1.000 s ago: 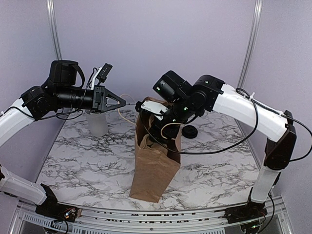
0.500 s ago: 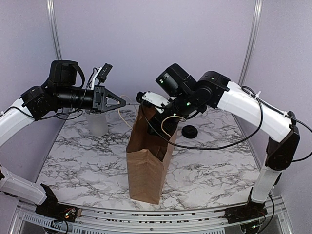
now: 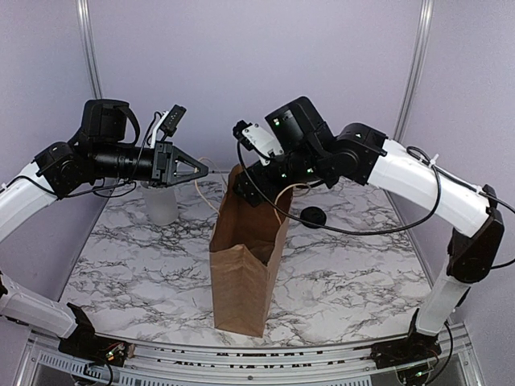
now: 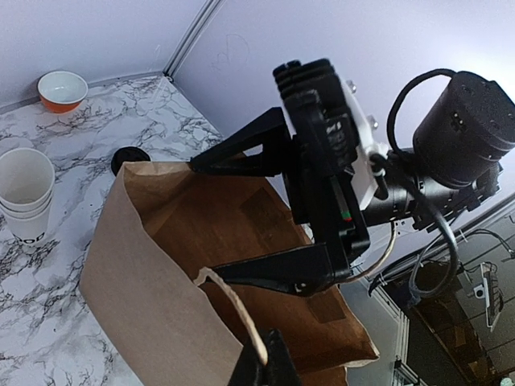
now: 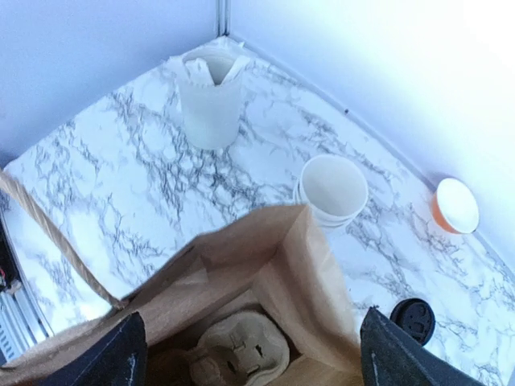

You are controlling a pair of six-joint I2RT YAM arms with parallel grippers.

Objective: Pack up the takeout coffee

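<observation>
A stack of white paper cups (image 5: 331,189) stands on the marble table beyond the brown paper bag (image 3: 245,265); the stack also shows in the left wrist view (image 4: 26,193). One black lid (image 3: 313,215) lies right of the bag. A pulp cup carrier (image 5: 241,350) sits at the bottom of the bag. My left gripper (image 3: 206,170) is shut on the bag's string handle (image 4: 233,310), holding it up at the left. My right gripper (image 3: 251,183) hangs open and empty just above the bag's mouth, with its fingers (image 5: 121,354) spread wide. In the top view the cups are hidden.
A grey-white canister of utensils (image 3: 161,201) stands at the back left under my left arm. A small orange-and-white bowl (image 5: 455,205) sits by the back wall. Walls close in the table at the back and sides.
My right gripper has lifted up out of the bag and now sits above its mouth. The bag has straightened and shifted slightly left. My left gripper has kept still on the handle.
</observation>
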